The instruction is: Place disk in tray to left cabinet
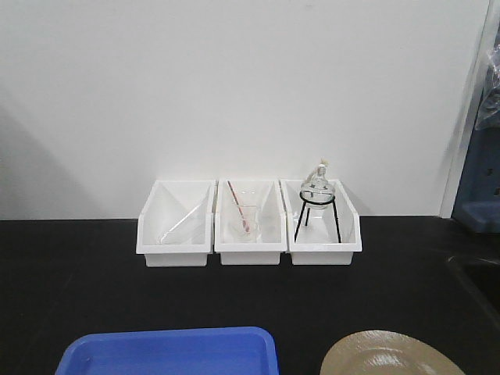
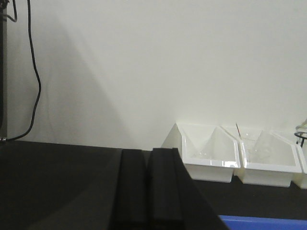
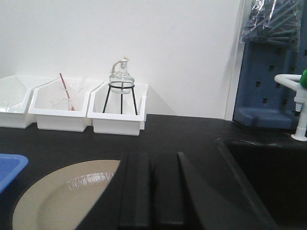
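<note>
We see disk [image 1: 391,355] lying flat, face up, on counter [image 1: 78,273], right of tray [image 1: 168,351], a gap betw. them. Tray's long axis runs left-right. Left gripper [image 2: 147,152] & right gripper [image 3: 152,155] both closed, empty.

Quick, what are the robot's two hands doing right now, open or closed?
Left gripper: closed, holding nothing.
Right gripper: closed, holding nothing.
</note>
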